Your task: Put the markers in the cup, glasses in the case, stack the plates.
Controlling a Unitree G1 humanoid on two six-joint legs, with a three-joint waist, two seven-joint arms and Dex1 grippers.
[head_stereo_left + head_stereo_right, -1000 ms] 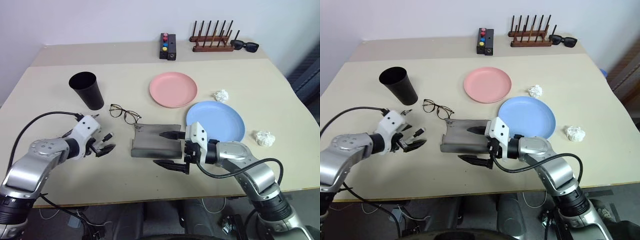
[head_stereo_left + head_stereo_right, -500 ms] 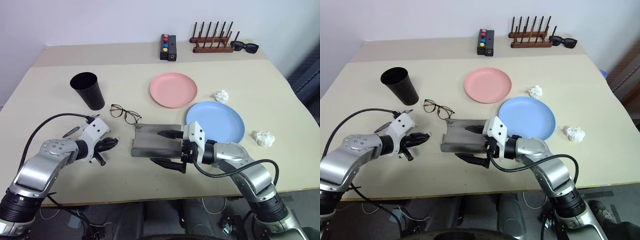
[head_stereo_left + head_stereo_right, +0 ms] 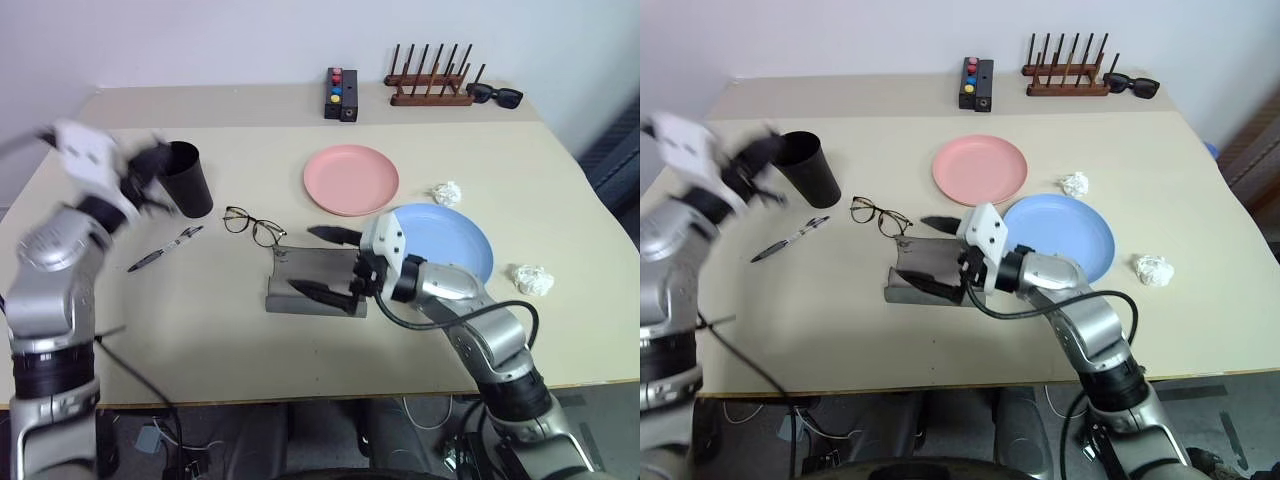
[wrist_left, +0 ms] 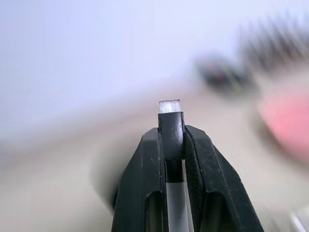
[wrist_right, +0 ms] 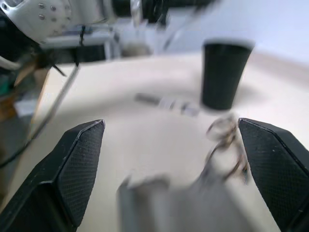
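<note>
A: Where was the left gripper (image 3: 150,175)?
B: Raised and blurred, right beside the black cup (image 3: 187,180), at its nine o'clock.
A: And the marker (image 3: 165,249)?
B: One dark marker lay on the table (image 3: 200,330), at the cup's six o'clock.
A: The right gripper (image 3: 320,262)?
B: Fingers spread wide above the grey case (image 3: 312,281). The glasses (image 3: 251,225) lay at the case's eleven o'clock, the blue plate (image 3: 450,240) at three, the pink plate (image 3: 351,180) at twelve.

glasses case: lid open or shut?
Open. The grey case lies flat beside the glasses, its interior showing, with one finger of the right end effector over it.
</note>
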